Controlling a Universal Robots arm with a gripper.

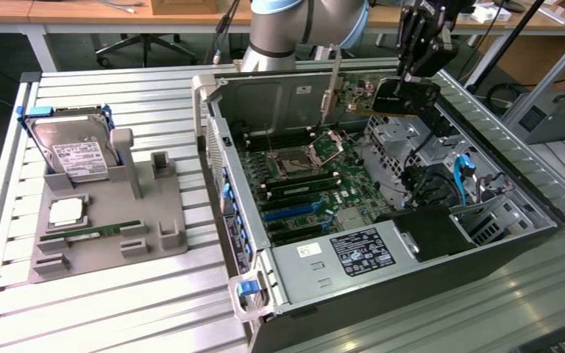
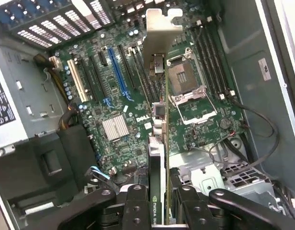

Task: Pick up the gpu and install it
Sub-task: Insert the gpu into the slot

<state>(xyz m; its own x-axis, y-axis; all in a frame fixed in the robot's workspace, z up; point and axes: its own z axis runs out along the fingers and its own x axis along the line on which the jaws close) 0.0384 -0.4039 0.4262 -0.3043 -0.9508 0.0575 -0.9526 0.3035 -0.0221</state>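
A silver ribbed aluminium worktop [image 1: 115, 309] carries a grey plastic parts holder [image 1: 155, 217] at the exterior view's left. Just beside it lies an open black computer case [image 1: 410, 305] on its side.

Soft, even light comes from above. The ribbed desk [image 1: 115, 309] looks bright and pale. Inside the computer case [image 1: 263, 95] it is darker, with deep shade in the corners. The gpu [image 2: 156, 158] has a metal end that shines white.
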